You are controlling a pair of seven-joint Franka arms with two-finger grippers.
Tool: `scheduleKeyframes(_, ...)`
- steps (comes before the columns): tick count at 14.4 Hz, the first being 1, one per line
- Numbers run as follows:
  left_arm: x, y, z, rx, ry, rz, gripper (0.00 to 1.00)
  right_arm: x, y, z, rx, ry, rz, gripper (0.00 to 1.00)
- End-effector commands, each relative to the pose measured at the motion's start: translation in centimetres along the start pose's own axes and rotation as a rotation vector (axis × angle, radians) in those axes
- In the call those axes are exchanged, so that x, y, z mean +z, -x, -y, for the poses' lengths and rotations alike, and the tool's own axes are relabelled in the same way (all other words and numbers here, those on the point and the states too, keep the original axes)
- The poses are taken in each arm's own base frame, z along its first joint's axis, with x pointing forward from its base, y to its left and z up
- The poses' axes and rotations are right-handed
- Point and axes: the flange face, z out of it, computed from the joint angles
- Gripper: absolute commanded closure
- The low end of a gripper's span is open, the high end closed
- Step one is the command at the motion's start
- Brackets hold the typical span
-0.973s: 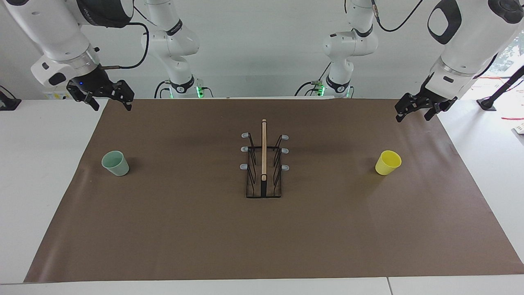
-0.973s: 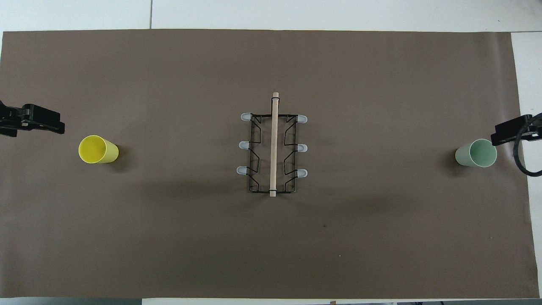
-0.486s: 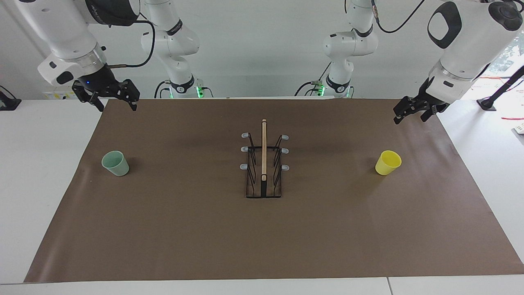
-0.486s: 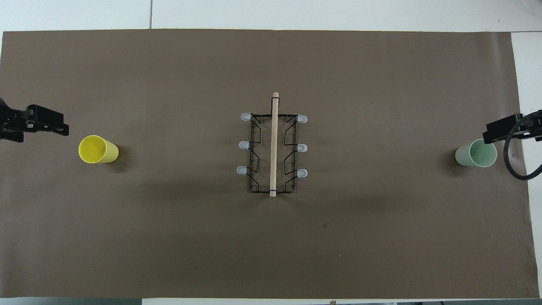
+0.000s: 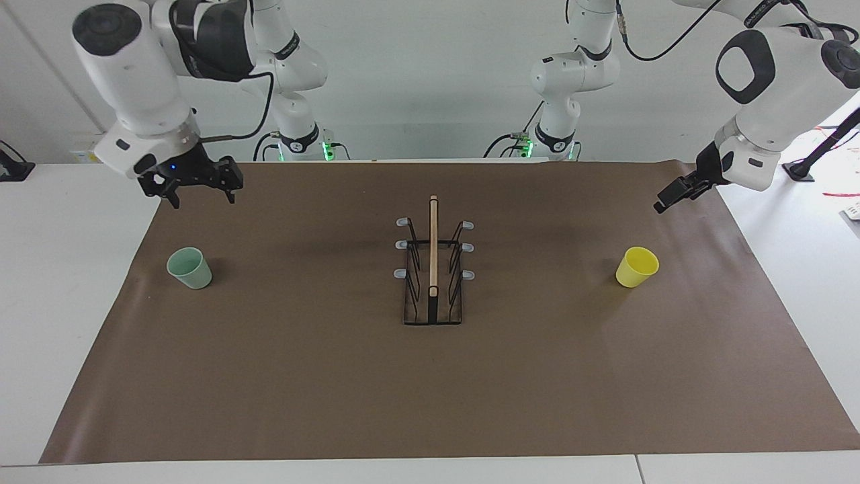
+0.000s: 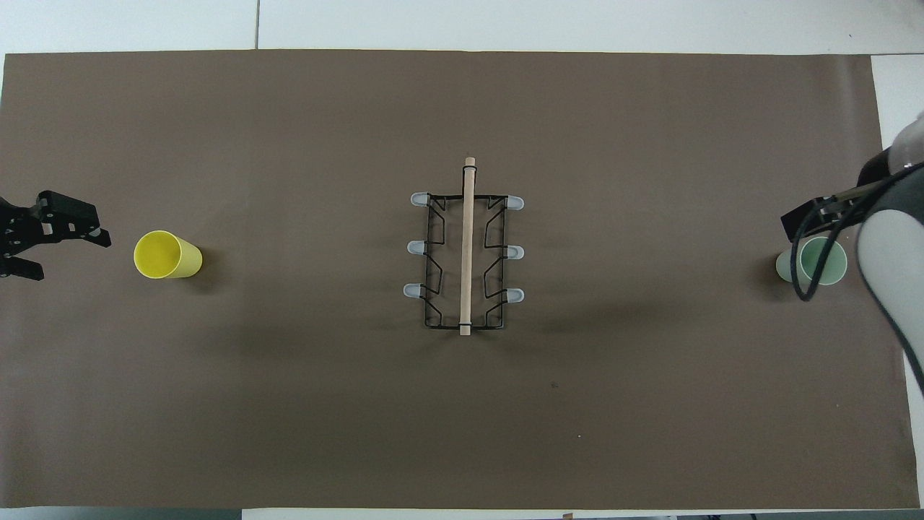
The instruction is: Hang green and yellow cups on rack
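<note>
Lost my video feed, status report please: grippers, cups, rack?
Left gripper open, raised near yellow cup. Right gripper open, raised near green cup. Both cups upright on mat, rack bare. Nothing in the way.

A plain brown mat [image 5: 430,390] covers the white table [image 5: 67,269]. The green cup [image 5: 190,267] is pale mint, the yellow cup [image 5: 636,266] bright yellow, both unpatterned. The rack [image 5: 433,269] is black wire with a light wooden bar and 6 grey-tipped pegs. Both arms are white with black grippers.
</note>
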Motion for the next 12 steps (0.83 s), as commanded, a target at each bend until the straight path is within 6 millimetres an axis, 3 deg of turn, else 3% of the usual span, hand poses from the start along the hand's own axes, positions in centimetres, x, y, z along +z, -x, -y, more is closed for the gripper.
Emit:
scheduleKeyframes(1,0.6,0.5,1.3,-0.225,0.117,0.022,0.00,3.0,-3.0,2.5,-0.274,0.127,0.134,0.00)
scheduleKeyframes(4,2.4,-1.8,2.6,-0.473,0.218,0.110,0.00,6.0,-3.1,3.8,-0.578,0.206,0.242,0.00)
scheduleKeyframes(7,5.2,-4.9,3.9,-0.711,0.269,0.206,0.00,9.2,-3.4,6.2,-0.719,0.267,0.279,0.00)
scheduleKeyframes(9,8.5,-7.5,4.0,-0.779,0.257,0.243,0.00,10.6,-3.7,8.0,-0.796,0.306,0.313,0.00)
scheduleKeyframes(12,11.7,-10.9,9.8,-0.939,0.351,0.310,0.00,16.1,-4.9,13.3,-0.987,0.497,0.419,0.00)
